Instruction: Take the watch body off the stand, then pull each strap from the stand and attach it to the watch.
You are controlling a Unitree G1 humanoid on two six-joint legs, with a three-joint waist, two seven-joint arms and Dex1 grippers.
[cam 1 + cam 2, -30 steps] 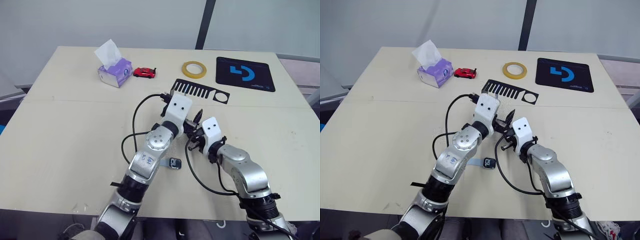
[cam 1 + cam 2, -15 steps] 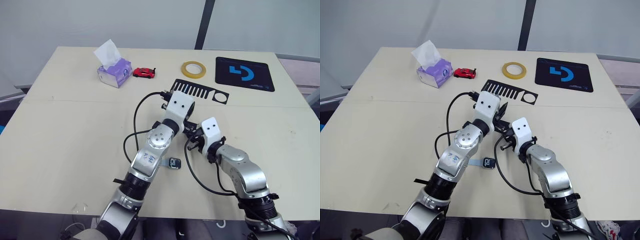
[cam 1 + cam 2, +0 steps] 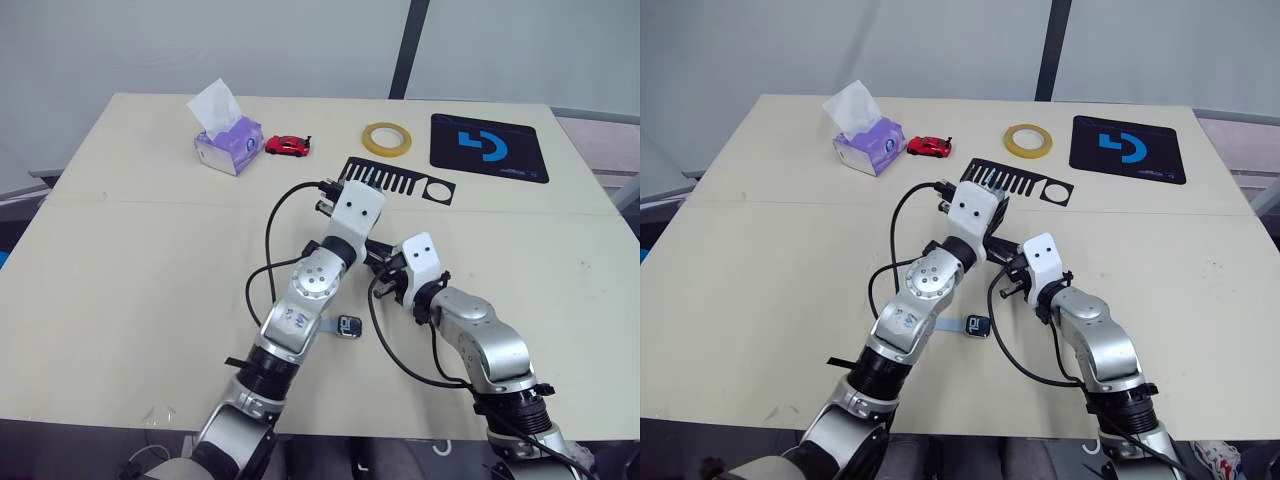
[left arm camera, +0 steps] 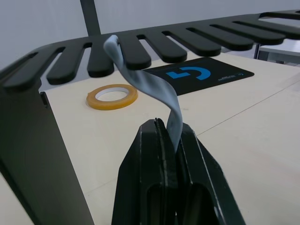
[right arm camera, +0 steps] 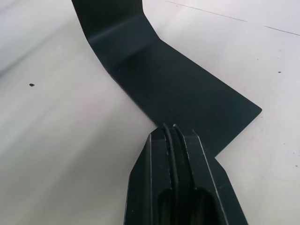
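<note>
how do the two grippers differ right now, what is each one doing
The left gripper is shut on a pale strap hooked in the stand's comb slots; the right gripper is shut, tips pressed on the stand's flat foot. Left works the top, right the base. Both have black fingers.

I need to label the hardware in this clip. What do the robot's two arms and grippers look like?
Both arms have silver-grey metal shells with black joints and loose black cables looping beside them. Each wrist carries a white rounded block with two small dark dots. The left gripper and right gripper each have two black, ribbed, tapering fingers.
</note>
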